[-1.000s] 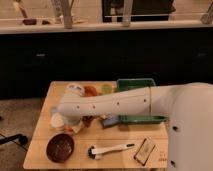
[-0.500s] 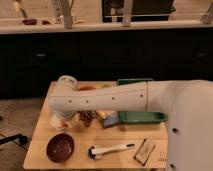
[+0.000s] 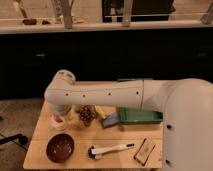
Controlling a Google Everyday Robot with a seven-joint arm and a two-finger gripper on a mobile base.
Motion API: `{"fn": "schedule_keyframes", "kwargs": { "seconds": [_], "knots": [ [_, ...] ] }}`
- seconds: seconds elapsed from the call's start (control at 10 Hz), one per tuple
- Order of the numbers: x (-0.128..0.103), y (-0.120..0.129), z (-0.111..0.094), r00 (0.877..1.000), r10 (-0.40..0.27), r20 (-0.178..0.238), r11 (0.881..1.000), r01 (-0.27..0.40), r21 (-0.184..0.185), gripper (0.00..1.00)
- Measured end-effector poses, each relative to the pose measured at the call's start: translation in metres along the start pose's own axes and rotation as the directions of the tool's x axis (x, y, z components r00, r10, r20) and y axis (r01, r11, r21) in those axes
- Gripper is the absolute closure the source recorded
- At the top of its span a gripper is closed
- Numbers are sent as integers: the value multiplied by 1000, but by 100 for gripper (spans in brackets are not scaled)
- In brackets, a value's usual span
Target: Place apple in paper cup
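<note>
The paper cup is short and white and stands near the left edge of the wooden table. A small orange-red thing shows at my gripper, in front of the cup. My white arm reaches in from the right, bends at the upper left and drops down. My gripper hangs right above the cup, mostly hidden by the arm.
A dark grape-like cluster sits right of the cup. A maroon bowl is at the front left. A white brush and a wooden piece lie in front. A green tray is at the right.
The arm has risen and swung left, uncovering the items in the middle of the table. The gripper now stands over the cup.
</note>
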Motion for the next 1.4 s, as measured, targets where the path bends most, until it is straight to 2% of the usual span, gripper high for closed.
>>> {"fn": "schedule_keyframes", "kwargs": {
  "seconds": [0.2,0.7,1.0,1.4],
  "knots": [
    [3,-6,6,999,12,41,1000,-13,11,98],
    [4,-17,16,988,82,128,996,-78,-34,98],
    [6,-18,20,984,98,152,993,-87,-77,98],
    [16,-14,23,976,124,177,988,-106,-111,96]
  ]
}}
